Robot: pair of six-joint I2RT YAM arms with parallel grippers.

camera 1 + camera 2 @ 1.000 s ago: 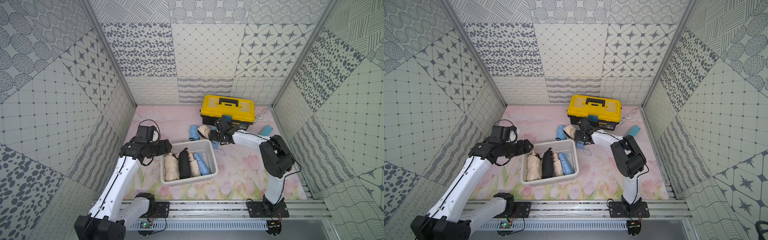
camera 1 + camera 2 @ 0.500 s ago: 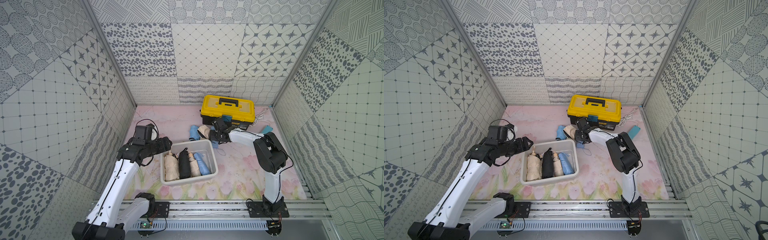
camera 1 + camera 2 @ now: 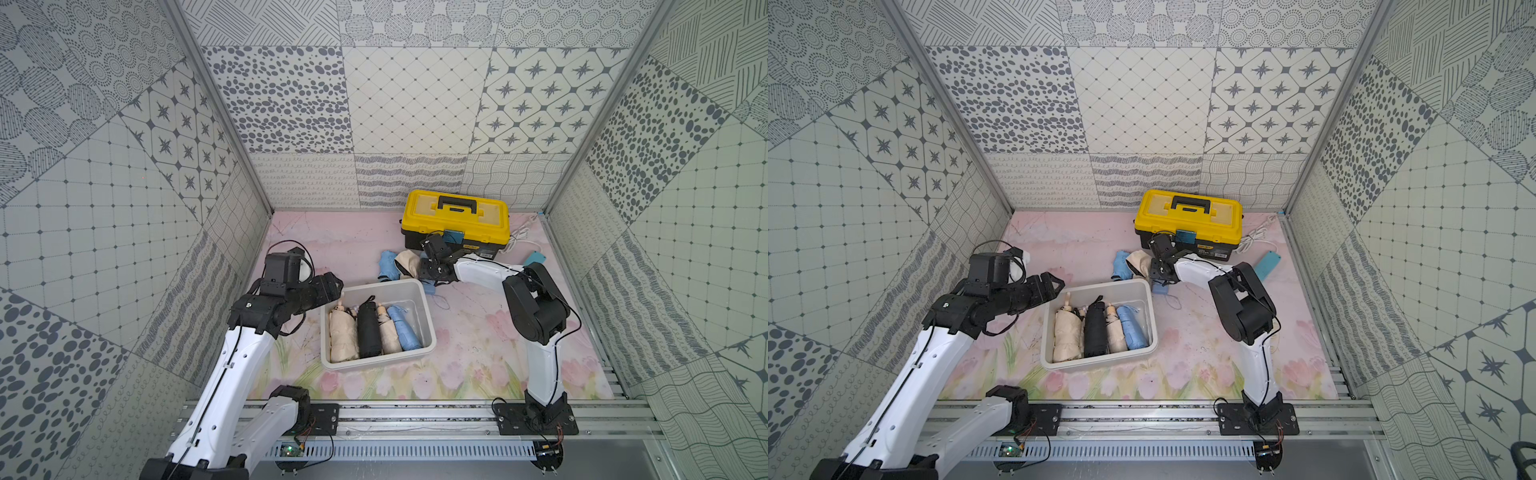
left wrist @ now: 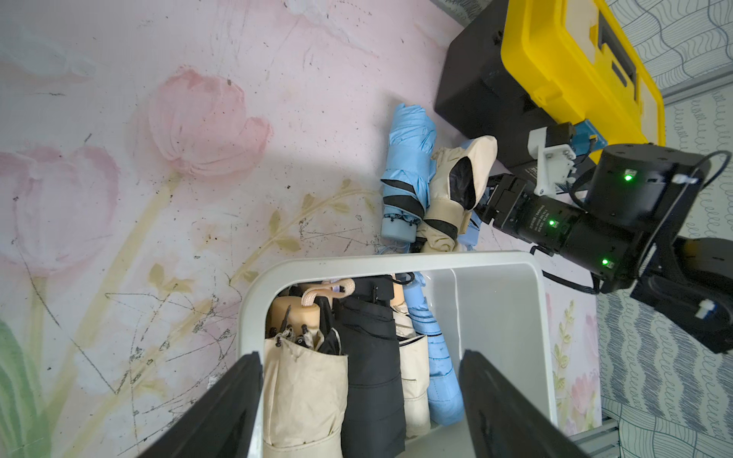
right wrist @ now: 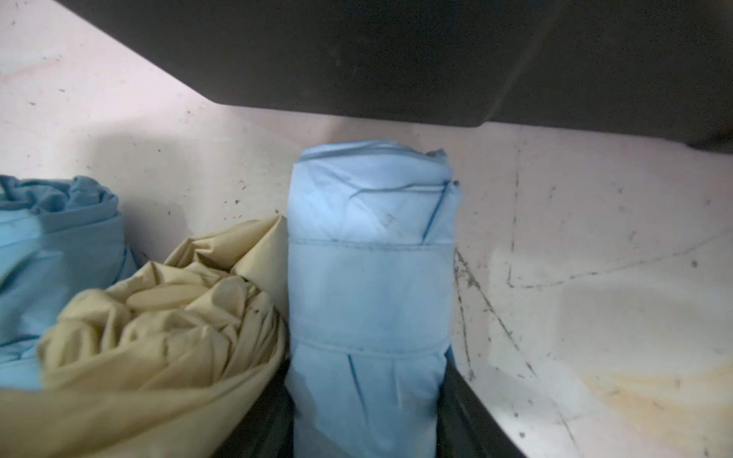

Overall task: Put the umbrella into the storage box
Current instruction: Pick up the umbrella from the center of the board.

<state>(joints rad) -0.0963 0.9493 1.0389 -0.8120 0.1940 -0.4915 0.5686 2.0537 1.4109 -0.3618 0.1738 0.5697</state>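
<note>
Umbrella [image 5: 369, 277], the light-blue folded one, lies on the mat [image 3: 478, 353] outside the box [image 3: 376, 362], in the gap between the box's far rim and the toolbox [image 3: 455, 208]. From where I stand the right gripper [image 5: 365, 376] hides most of it; the right wrist view shows it plainly, running lengthwise out from between the jaws. Those jaws press against both its sides, pinching it low on the mat. A crumpled beige umbrella [image 3: 409, 264] lies against it on one side, and a second blue umbrella [image 3: 387, 266] sits just beyond the beige one, also on the mat.

The box stands near the middle of the mat with four more umbrellas [image 3: 369, 332] packed side by side along its left part: beige, black, beige, blue. Its right part is bare.

The left gripper [image 4: 361, 357] hovers at the box's far-left corner, jaws spread wide and holding nothing.
</note>
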